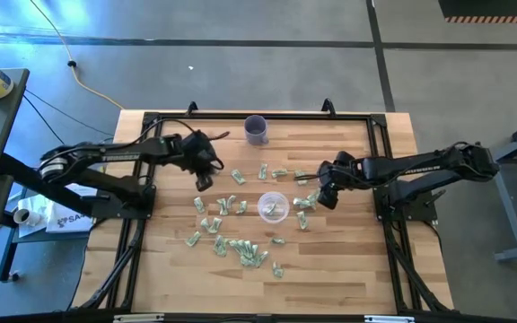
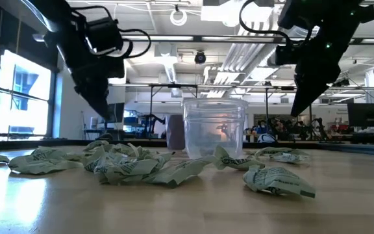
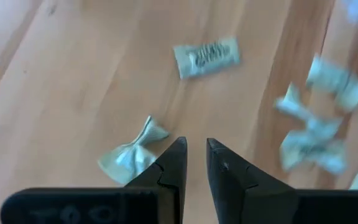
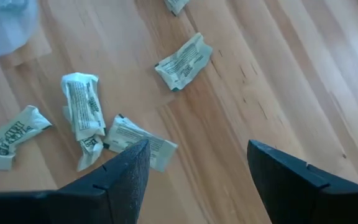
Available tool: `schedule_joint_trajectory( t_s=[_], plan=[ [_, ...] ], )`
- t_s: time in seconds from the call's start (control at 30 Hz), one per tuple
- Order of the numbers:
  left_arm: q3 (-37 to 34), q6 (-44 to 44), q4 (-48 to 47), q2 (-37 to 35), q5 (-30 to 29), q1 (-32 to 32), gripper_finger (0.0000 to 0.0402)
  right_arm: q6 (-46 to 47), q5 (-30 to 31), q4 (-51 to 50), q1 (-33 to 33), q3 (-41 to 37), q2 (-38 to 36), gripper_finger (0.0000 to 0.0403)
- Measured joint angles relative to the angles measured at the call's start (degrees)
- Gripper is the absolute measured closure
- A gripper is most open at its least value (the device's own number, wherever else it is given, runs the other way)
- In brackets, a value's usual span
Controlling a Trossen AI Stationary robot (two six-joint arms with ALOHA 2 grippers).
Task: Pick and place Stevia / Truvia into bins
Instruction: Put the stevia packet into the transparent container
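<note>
Many pale green and white sachets [image 1: 232, 242] lie scattered flat on the wooden table around the clear cup [image 1: 272, 206], which stands upright mid-table and also shows in the low view [image 2: 215, 127]. My left gripper [image 1: 203, 177] hovers above the table left of the cup, empty, its fingers only a narrow gap apart [image 3: 194, 149]; a crumpled sachet [image 3: 129, 155] lies just beside it. My right gripper [image 1: 325, 195] hovers right of the cup, wide open and empty [image 4: 197, 155], above a sachet [image 4: 140, 140].
An opaque purple cup [image 1: 257, 129] stands near the table's far edge. A black frame [image 1: 366, 118] runs round the tabletop. The near part of the table [image 1: 267, 292] is bare wood.
</note>
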Motion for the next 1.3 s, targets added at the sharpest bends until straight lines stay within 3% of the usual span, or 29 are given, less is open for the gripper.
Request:
schedule_joint_trajectory(
  t_s=[0.13,0.43,0.63,0.9,1.1,1.3],
  plan=[
    [0.00,8.98,-3.19,1.43,0.19,1.20,0.0305,0.54,0.81,0.00,-0.02,0.00,0.00,0.0142],
    [0.00,14.61,-4.37,6.51,-3.34,1.62,0.0297,1.10,3.16,0.02,-0.02,0.00,0.00,0.0141],
    [-0.04,14.29,-3.42,7.74,-11.72,1.64,0.0240,5.19,3.23,0.02,-0.02,0.00,0.00,0.0141],
    [-0.04,13.24,-2.61,8.80,-8.30,1.60,0.0173,5.22,4.21,0.02,-0.02,0.04,0.00,0.0141],
    [-0.04,13.38,-0.94,12.47,-7.93,1.60,0.0183,5.26,4.32,0.02,-0.02,0.09,0.00,0.0141],
    [0.15,9.37,-1.76,14.43,-8.33,1.53,0.0242,5.26,4.16,0.02,-0.02,0.09,0.00,0.0141]
  ],
)
